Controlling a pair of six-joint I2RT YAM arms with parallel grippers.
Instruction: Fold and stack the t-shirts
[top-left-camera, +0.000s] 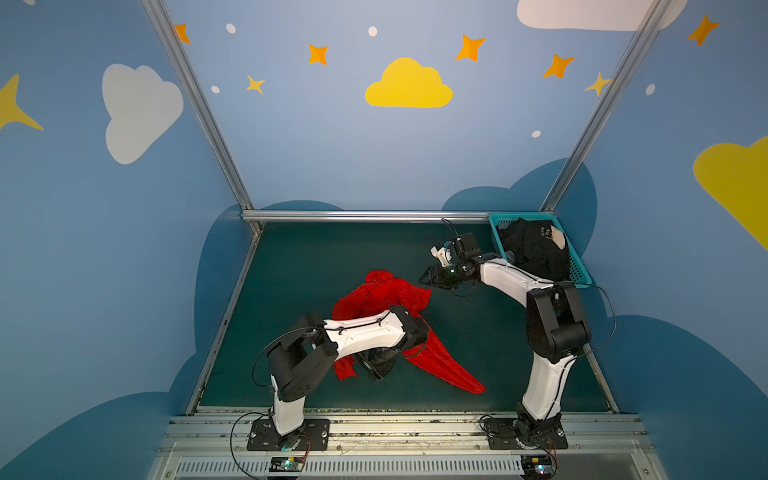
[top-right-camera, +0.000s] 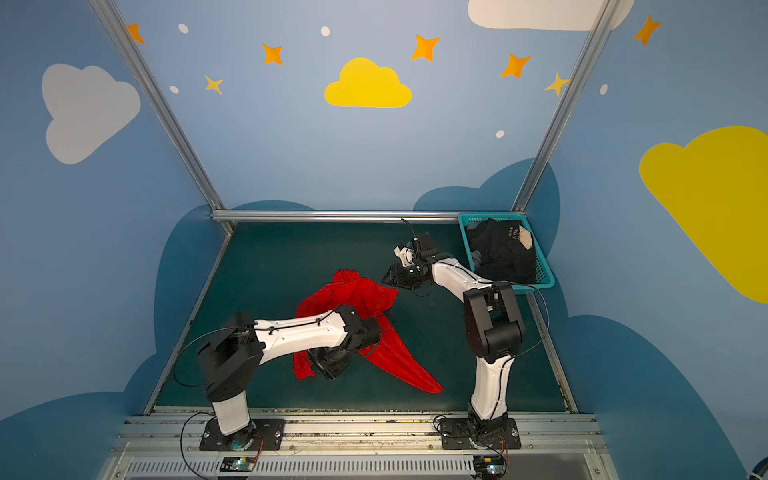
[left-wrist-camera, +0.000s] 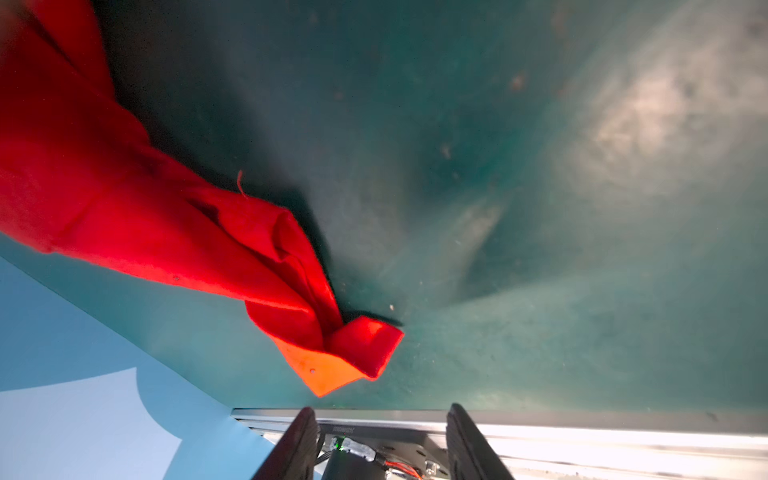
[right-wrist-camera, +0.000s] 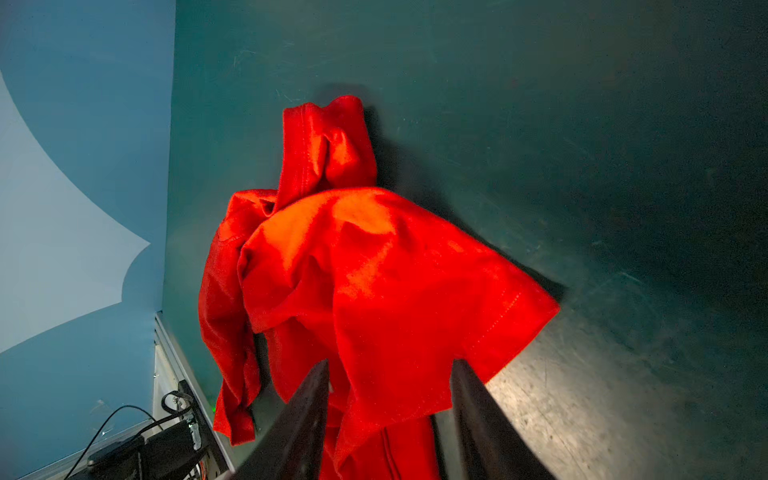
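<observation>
A bright red t-shirt (top-left-camera: 386, 291) lies crumpled in the middle of the green mat, with one long fold trailing toward the front right in both top views (top-right-camera: 407, 365). My left gripper (top-left-camera: 376, 368) hangs low over the shirt's front left part. In the left wrist view it (left-wrist-camera: 381, 409) is open with nothing between its fingers, and a folded corner of the red t-shirt (left-wrist-camera: 332, 353) lies just beyond the tips. My right gripper (top-left-camera: 426, 279) hovers at the shirt's far right edge. It (right-wrist-camera: 390, 363) is open, with the red t-shirt (right-wrist-camera: 395, 270) lying below it. Black t-shirts (top-left-camera: 534, 249) fill the basket.
The teal lattice basket (top-left-camera: 582, 274) stands in the far right corner against the wall. Blue walls and aluminium posts close in the green mat (top-left-camera: 311, 257) on three sides. An aluminium rail (top-left-camera: 415, 419) with both arm bases runs along the front edge.
</observation>
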